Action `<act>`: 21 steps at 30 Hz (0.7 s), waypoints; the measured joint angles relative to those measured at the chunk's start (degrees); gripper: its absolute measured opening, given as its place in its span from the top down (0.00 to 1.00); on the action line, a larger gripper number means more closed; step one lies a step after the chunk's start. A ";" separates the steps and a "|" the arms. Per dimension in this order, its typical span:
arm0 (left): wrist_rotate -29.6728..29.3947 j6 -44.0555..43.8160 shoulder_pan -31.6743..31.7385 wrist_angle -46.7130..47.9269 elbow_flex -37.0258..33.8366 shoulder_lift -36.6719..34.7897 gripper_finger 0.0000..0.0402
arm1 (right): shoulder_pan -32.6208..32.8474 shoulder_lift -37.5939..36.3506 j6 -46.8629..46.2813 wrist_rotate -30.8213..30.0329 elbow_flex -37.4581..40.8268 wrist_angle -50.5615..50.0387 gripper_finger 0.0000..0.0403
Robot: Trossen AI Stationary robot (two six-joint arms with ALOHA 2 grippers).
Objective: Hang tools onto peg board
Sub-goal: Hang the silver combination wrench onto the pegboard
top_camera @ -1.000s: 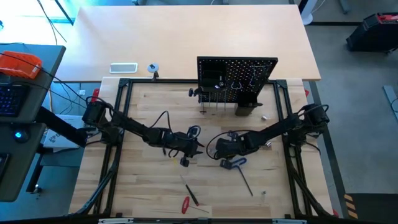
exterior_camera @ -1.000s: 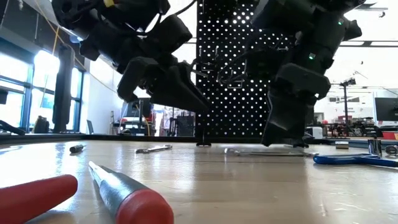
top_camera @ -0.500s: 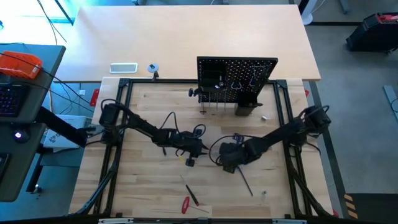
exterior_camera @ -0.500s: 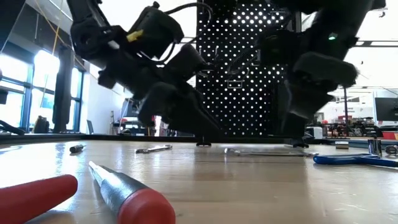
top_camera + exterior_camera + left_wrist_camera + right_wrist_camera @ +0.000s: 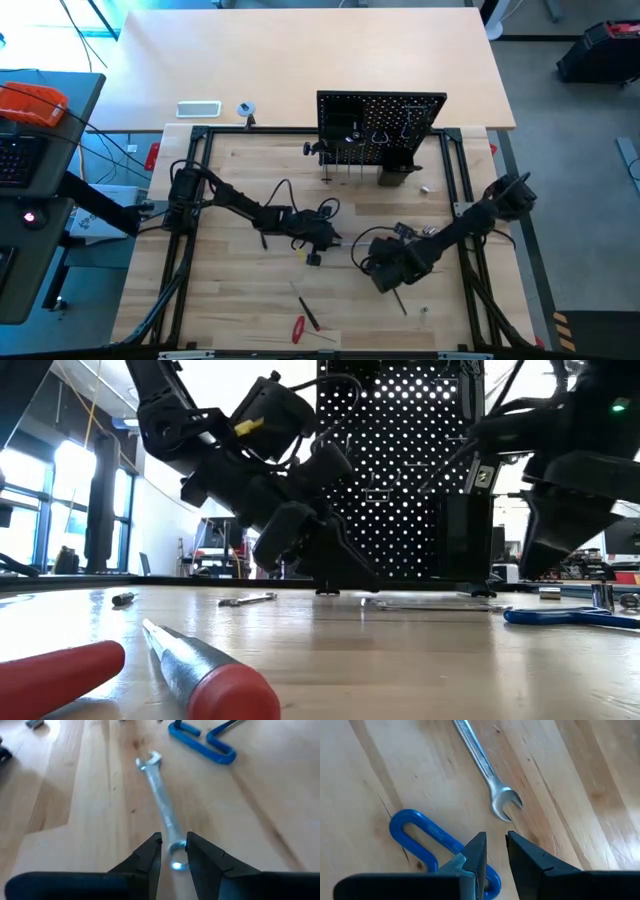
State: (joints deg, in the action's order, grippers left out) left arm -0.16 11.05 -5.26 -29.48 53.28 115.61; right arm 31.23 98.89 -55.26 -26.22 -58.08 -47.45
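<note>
Two dark, jointed arms, matte black housings, looped black cables along the links. Yellow label on the left arm (image 5: 245, 426); small green light on the right arm (image 5: 620, 405).

The black peg board (image 5: 381, 130) stands upright at the high view's upper centre, its holes carrying wire hooks. A silver wrench (image 5: 161, 805) lies flat on the wood beside a blue-handled hex key (image 5: 200, 742). A screwdriver and a red-handled hex key lie at lower centre.
</note>
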 joint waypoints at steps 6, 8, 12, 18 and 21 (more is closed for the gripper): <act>2.72 -0.01 0.83 0.15 0.00 0.00 0.84 | 1.86 -0.04 -4.87 -1.76 0.00 -2.33 0.82; 3.53 -0.02 0.81 -0.30 0.00 0.00 0.85 | 2.27 -0.04 -6.11 -2.54 0.00 -2.96 0.82; 4.42 -0.30 0.77 -0.29 0.00 0.00 0.89 | 2.57 -0.07 -7.77 -2.95 0.00 -3.90 0.82; 4.42 -0.39 0.79 -0.92 0.02 0.91 0.92 | 2.55 -0.07 -9.57 -3.30 0.00 -5.49 0.82; 4.86 -0.86 0.79 -2.17 0.11 2.74 0.93 | 2.55 -0.08 -12.13 -3.89 0.00 -6.77 0.82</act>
State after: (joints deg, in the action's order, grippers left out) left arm 4.70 10.18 -4.47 -31.65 53.38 118.35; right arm 33.78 98.81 -67.39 -30.11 -58.08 -54.22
